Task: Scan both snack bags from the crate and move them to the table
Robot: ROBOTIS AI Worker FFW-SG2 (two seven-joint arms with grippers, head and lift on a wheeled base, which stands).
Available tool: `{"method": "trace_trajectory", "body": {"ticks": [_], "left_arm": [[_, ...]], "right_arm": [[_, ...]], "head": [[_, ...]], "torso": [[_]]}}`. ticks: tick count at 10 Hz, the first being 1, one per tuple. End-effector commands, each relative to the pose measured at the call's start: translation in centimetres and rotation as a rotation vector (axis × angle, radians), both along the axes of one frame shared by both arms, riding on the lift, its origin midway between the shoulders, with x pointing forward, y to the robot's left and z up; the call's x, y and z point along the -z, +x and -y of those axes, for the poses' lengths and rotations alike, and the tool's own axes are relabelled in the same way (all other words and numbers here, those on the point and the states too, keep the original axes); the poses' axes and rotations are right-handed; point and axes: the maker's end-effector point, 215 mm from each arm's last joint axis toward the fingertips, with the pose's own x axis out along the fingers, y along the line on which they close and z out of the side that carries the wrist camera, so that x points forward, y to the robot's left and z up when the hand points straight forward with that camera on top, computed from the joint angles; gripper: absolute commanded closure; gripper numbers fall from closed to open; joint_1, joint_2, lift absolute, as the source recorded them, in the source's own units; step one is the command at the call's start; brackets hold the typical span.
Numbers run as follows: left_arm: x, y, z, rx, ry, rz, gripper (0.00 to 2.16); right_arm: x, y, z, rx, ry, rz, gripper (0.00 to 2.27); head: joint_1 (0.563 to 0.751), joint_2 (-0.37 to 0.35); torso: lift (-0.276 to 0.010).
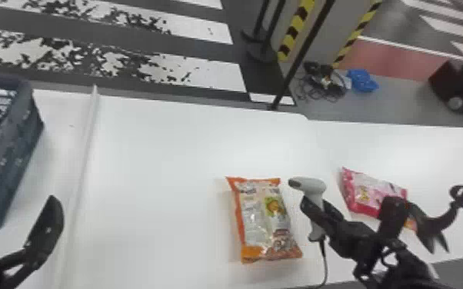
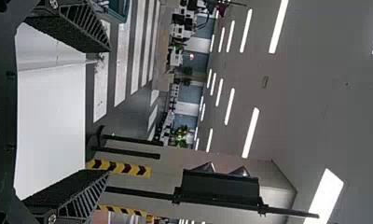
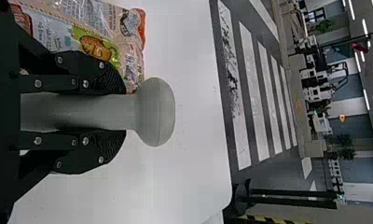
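Your right gripper is closed around grey pistol-shaped scanner; your left gripper, wide open, empty. Flat orange plastic bag, flat pink plastic bag on white table.

Glossy, crinkled plastic film on the orange snack bag; smooth, matt grey plastic on the scanner.

Left end effector: black, wedge-shaped fingers, slanted side ribs. Right end effector: black, grooved, rounded fingertips; round silver screws on black links behind those fingertips.
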Motion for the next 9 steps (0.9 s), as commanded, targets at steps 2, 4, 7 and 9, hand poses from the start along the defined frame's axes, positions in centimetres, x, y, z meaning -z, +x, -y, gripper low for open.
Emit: {"method": "trace_trajectory", "body": {"ticks": [2,4,7,9], "left_arm": [[-0.3,-0.4,0.0,0.0,-0.001,0.007,0.07],[-0.1,-0.8,0.0,0.001,0.003,0.001,0.07],[-0.3,-0.9,-0.1,-0.002,0.001,0.009,0.07],[-0.2,-0.8,0.0,-0.001,0.003,0.009,0.07]], "right_arm": [[0.1,1.4,4.4,0.037,-0.03,-0.002,2.24],[2.6,2.1,6.9,0.044,-0.054,-0.054,2.24],[5.0,2.4,9.0,0.034,-0.113,-0.067,2.24],[6.5,3.1,9.5,0.008,-0.167,-0.056,2.24]], "head": [[0.695,-0.35],[0.695,-0.35],[0.695,-0.35],[0.695,-0.35]], "torso": [[-0.087],[-0.087],[-0.087],[-0.087]]}}
